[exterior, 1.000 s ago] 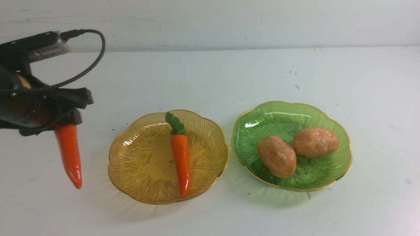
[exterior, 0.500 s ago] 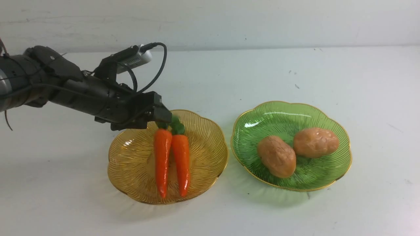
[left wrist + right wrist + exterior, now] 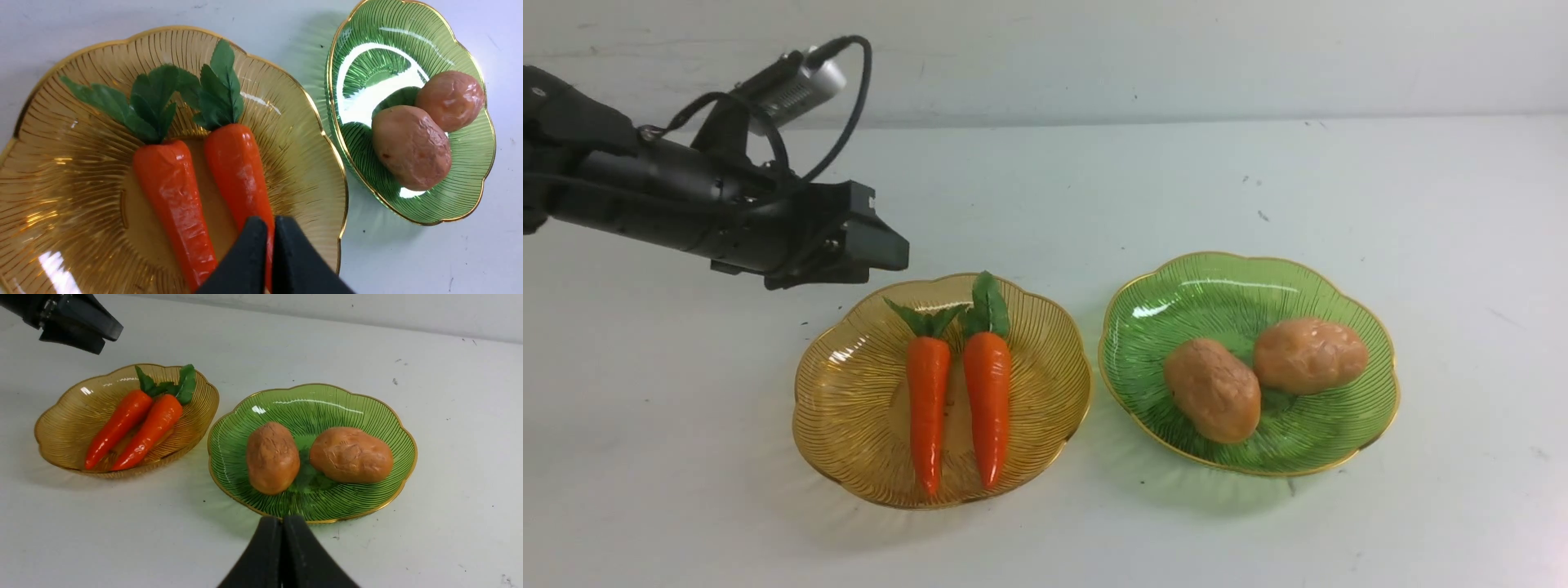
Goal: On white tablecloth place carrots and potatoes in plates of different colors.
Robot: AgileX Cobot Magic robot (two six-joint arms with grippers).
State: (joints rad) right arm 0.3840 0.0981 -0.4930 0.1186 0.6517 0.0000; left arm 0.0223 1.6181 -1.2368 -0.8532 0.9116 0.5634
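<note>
Your left gripper (image 3: 892,249), upper left, and right gripper (image 3: 282,524) are both pinched closed, empty; carrots (image 3: 988,392) sit in amber plate (image 3: 849,392).

Off-white wall (image 3: 1143,49) at the back — faint scuffs, soft even light

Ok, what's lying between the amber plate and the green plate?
Nothing: only a narrow strip of bare white tablecloth separates the amber plate and green plate, whose rims nearly meet. The front view shows it best.
</note>
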